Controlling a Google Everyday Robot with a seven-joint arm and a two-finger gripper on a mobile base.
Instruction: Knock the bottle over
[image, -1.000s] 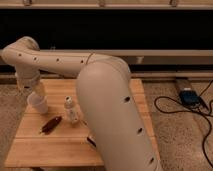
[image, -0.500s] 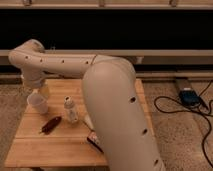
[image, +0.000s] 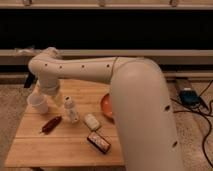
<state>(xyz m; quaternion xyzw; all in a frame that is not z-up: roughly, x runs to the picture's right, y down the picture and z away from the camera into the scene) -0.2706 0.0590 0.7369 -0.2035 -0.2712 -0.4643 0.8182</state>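
Observation:
The bottle (image: 70, 109) is small, translucent and whitish with a white cap. It stands upright on the wooden table (image: 60, 150), left of centre. My big white arm reaches from the right foreground across to the left and bends down over the table's back left. My gripper (image: 53, 94) hangs at its end, well above the table between the white cup (image: 38, 103) and the bottle, close to the bottle's upper left. I see no contact with the bottle.
A dark red elongated object (image: 51, 124) lies in front of the cup. A small white packet (image: 91, 121) and a dark box (image: 98, 142) lie right of the bottle. An orange bowl (image: 105, 105) is partly hidden by my arm. Cables and a blue device (image: 189, 96) lie on the floor at right.
My arm's bent end has swung right, from over the table's left edge to just beside the bottle. The bottle and cup have not moved.

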